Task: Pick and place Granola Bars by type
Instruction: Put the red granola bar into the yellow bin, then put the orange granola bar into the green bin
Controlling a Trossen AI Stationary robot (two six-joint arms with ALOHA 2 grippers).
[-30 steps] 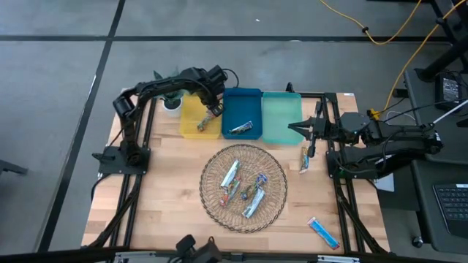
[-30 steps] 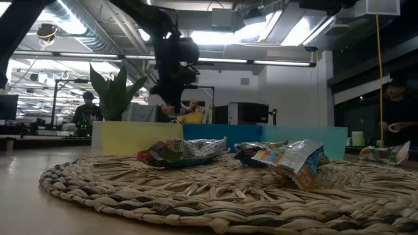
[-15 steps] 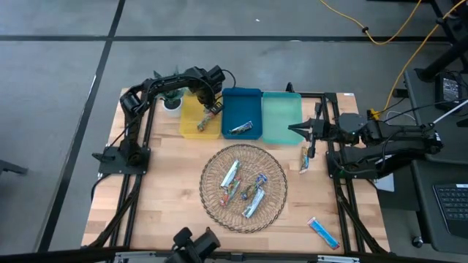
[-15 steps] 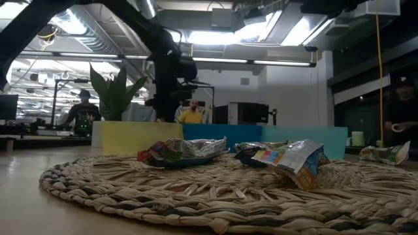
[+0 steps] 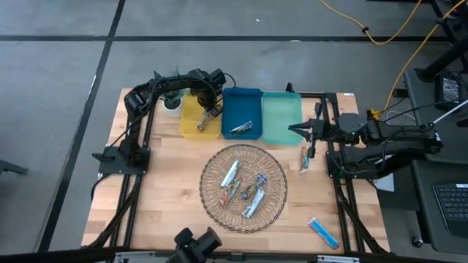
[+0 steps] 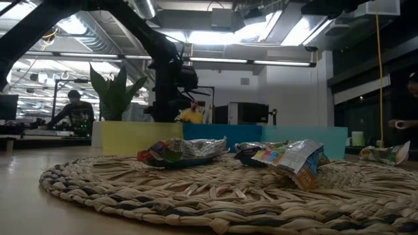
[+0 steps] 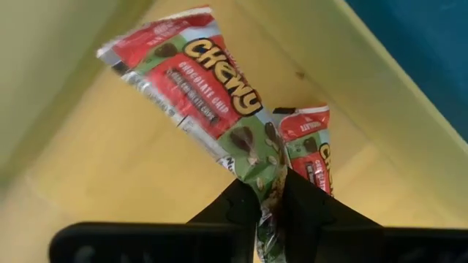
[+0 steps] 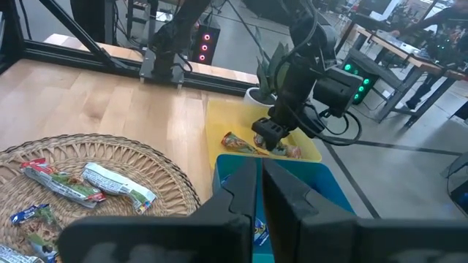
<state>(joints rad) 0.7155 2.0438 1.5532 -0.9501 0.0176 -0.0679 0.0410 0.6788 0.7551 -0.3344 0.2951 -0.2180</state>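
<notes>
My left gripper (image 5: 211, 112) is low over the yellow tray (image 5: 191, 117), shut on a red-and-green chewy bar (image 7: 212, 88). A second red bar (image 7: 313, 150) lies flat on that tray's floor. One silver bar (image 5: 241, 128) lies in the blue tray (image 5: 241, 102). Several bars (image 5: 245, 188) rest in the round wicker basket (image 5: 212, 164). A tan-green bar (image 5: 305, 158) and a bright blue bar (image 5: 322, 232) lie on the table. My right gripper (image 5: 302, 130) waits shut beside the teal tray (image 5: 281, 117), touching nothing. My left gripper pinches the chewy bar by one end of its wrapper (image 7: 265, 191) between its two fingers, coming from above. The bar stretches away below the fingers, slanting toward the yellow tray's floor. Whether its far end (image 7: 146, 40) touches the floor, I cannot tell.
A small potted plant (image 5: 172, 102) stands just left of the yellow tray, close to the left arm. The three trays sit side by side along the table's far edge. Bare wood lies to the left of the basket and near the table's near edge.
My left gripper has come down toward the yellow tray, still shut on the chewy bar, while the left arm's elbow has drawn slightly toward the table's middle. The bar has gone down with it into the tray.
</notes>
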